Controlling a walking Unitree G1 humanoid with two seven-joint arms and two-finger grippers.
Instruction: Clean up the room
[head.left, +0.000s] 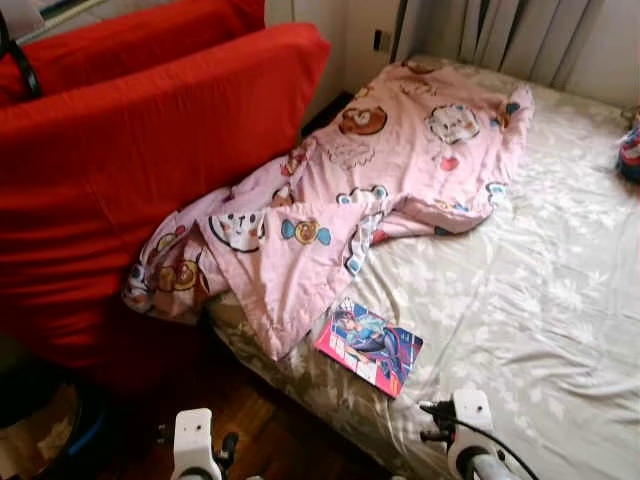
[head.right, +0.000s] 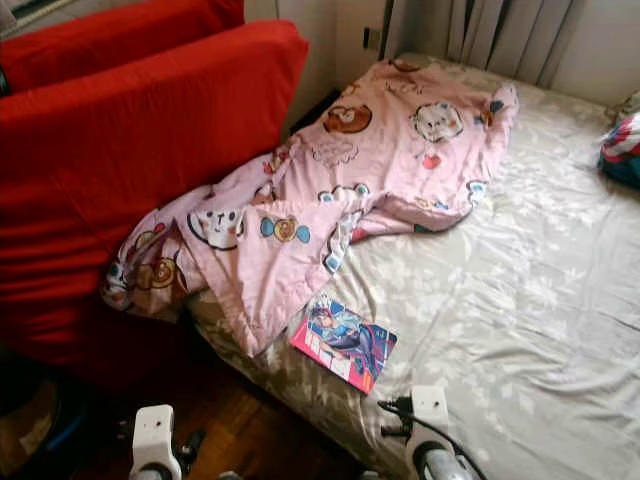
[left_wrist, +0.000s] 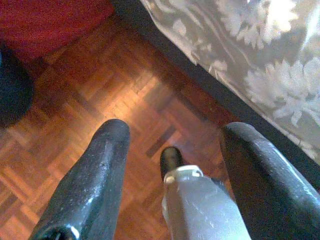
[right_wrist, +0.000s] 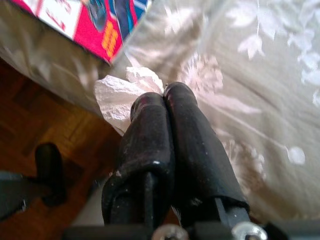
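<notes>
The robot is standing at the near corner of the bed, whose pale grey sheet printed with white flowers (head.left: 540, 300) is serving as the landmark here. The right gripper (right_wrist: 162, 95) is hovering at the sheet's near edge with its two black fingers (right_wrist: 187, 130) pressed together, and a crumpled white paper tissue (right_wrist: 117, 95) is sticking out from their tips; it appears to be pinched there, probably because it is loose litter being carried off for disposal. The left gripper (left_wrist: 172, 137) is hanging over the reddish parquet floor (left_wrist: 100, 90) just beside the sheet's overhanging side, its fingers spread wide and holding nothing, so it seems to be waiting idle.

A glossy pink and blue comic book (head.left: 368, 345) is lying flat on the sheet near its front edge, close to the tissue. A rumpled pink quilt with cartoon animal prints (head.left: 370, 170) is sprawling diagonally over the sheet and spilling off its left side, against a big red cushioned sofa (head.left: 130, 150). Both are likely waiting to be tidied. A blue and red bundle (head.left: 630, 150) is sitting at the sheet's far right edge
</notes>
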